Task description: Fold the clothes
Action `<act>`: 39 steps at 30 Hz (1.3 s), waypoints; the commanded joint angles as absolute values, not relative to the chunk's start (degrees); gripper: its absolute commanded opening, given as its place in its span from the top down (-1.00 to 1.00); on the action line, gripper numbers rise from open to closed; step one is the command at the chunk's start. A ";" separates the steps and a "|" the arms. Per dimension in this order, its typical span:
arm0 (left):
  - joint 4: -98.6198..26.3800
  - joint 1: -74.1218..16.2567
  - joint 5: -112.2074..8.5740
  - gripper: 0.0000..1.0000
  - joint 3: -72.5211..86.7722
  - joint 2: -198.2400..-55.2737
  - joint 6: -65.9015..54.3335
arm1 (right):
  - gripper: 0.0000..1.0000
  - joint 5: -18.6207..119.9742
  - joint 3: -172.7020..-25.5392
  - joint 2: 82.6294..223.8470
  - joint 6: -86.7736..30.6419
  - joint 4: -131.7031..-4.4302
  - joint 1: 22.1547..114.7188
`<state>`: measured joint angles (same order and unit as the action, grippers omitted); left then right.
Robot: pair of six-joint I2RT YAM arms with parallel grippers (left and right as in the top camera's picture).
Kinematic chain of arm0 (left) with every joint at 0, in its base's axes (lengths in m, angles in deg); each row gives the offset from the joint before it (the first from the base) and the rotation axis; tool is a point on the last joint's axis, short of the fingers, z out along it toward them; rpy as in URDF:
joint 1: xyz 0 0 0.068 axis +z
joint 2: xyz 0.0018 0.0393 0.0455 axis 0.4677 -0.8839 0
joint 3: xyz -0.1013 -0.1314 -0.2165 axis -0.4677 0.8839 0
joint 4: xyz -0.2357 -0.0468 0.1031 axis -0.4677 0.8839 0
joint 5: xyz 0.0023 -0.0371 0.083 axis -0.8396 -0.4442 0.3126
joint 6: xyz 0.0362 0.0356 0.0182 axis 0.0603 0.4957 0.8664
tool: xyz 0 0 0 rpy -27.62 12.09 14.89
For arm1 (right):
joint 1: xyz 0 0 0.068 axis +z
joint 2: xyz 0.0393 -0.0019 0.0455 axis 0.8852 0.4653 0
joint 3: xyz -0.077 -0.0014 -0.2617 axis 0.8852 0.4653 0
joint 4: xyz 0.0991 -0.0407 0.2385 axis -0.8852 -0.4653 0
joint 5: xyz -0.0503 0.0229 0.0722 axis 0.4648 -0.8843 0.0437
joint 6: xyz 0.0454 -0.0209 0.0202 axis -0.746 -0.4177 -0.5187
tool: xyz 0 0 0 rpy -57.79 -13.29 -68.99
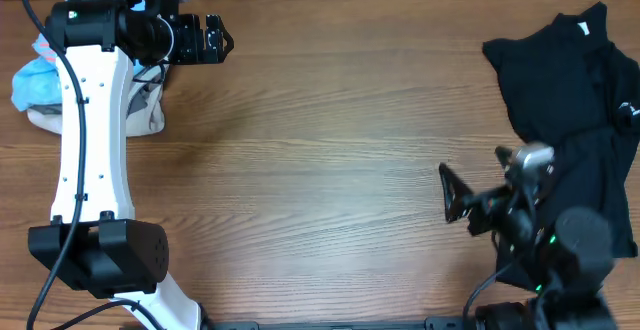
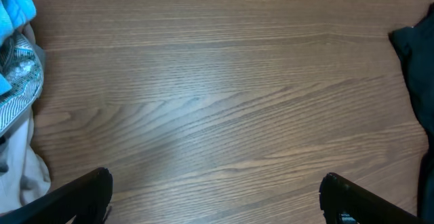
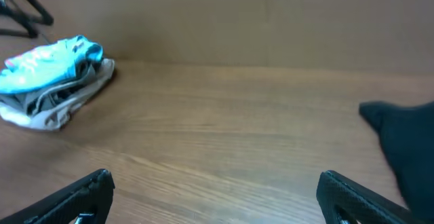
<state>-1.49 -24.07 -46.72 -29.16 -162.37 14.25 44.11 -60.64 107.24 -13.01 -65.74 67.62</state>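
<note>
- Wood-grain table (image 1: 330,120) holds the clothes in two lots, well apart: a black shirt (image 1: 565,80) lying rumpled on the right, and a bunched pile on the far left with a blue T-shirt (image 1: 35,75) on top of grey and cream pieces (image 1: 50,120).
- The black shirt's folds overlap, so a pinch could catch several layers and drag it along as a lump.
- Its lower part seems to lie under the right arm, though dark on dark makes that hard to judge. A snag there is possible.
- Pulling the blue T-shirt could bring the pieces tangled beneath it along too.
- The left gripper (image 1: 215,38) and right gripper (image 1: 452,195) both stand spread wide and hold nothing.
</note>
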 commanded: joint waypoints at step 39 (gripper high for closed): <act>-1.53 -24.20 -47.58 -1.00 -29.44 -163.12 13.77 | -1.00 49.05 -25.69 82.63 -14.16 -38.88 67.68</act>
<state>-1.49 -24.07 -46.75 -29.16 -162.39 14.25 49.53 -26.30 83.31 -13.68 -39.03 67.62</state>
